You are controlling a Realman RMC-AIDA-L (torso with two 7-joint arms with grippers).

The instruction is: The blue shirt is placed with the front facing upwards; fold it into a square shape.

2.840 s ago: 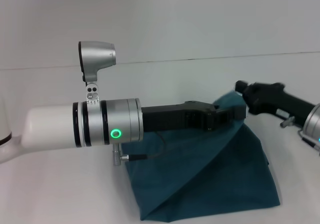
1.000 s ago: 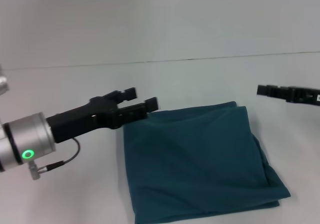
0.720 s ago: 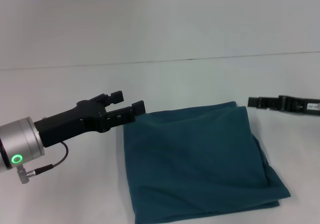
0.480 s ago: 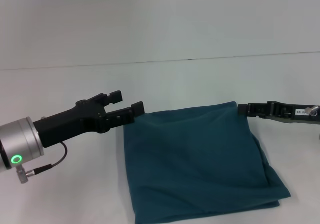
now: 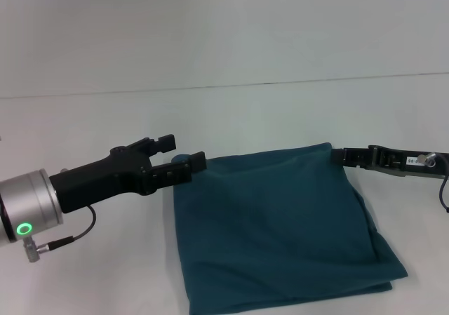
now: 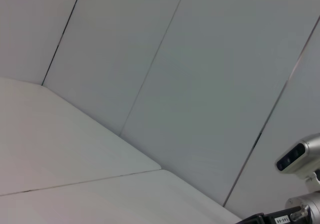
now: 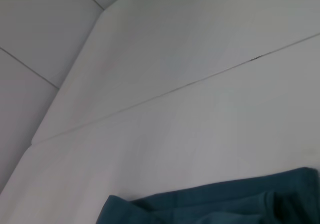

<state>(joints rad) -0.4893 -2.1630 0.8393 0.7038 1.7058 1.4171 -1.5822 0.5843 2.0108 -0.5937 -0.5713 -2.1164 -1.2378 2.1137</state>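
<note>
From the head view, the blue shirt (image 5: 280,227) lies folded into a rough square on the white bench (image 5: 84,125), the left hand (image 5: 184,159) at its far left corner with fingers apart and nothing between them, and the right hand (image 5: 342,156) at its far right corner, where I cannot tell whether it is open or closed. The left wrist view shows only wall panels, bench and part of the right arm (image 6: 300,211). In the right wrist view a rumpled shirt edge lies on the bench.

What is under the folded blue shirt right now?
The blue shirt lies folded on the white table; only its plain top layer shows. Lower layers and any lettering are covered. The left gripper and right gripper flank its far corners.
</note>
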